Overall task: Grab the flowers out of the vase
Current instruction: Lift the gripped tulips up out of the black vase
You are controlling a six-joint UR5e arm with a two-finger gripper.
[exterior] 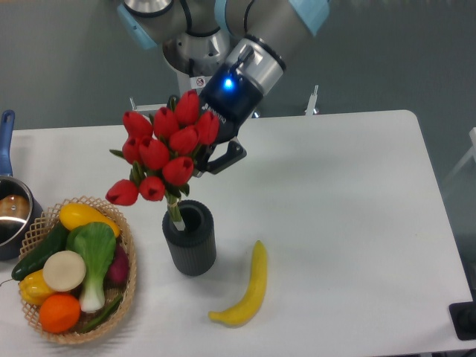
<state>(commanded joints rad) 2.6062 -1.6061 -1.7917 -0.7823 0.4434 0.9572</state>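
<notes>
We see the black two-finger gripper (199,158) clamped on the bunch of red tulip flowers (165,152), behind the blooms. The pale stem ends are still inside the dark grey ribbed vase (190,241), left of a yellow banana (245,289).

Claw (199,158) gripping flowers (162,152), stem tips seemingly still inside vase (190,239), banana (248,288) nearby

Matt ribbed vase (190,242); glossy (plastic-looking) flowers (165,149), woven basket (128,279)
</notes>
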